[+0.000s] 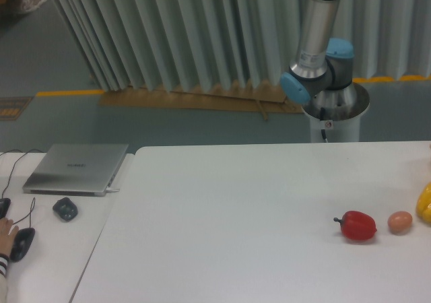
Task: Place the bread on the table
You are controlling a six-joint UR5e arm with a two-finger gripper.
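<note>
The bread does not show in this view. The large white table [242, 209] fills the lower right of the frame. Only the lower part of the arm [315, 40] shows, rising from its base [335, 111] behind the table's far edge and leaving the frame at the top. The gripper is out of view.
A red pepper [357, 225], a tan egg-shaped thing [400, 222] and a bright yellow thing [424, 204] lie at the table's right. On the smaller desk at left are a closed laptop [76, 167], a dark small object [65, 209] and a mouse [21, 243] with a hand [5, 239] on it.
</note>
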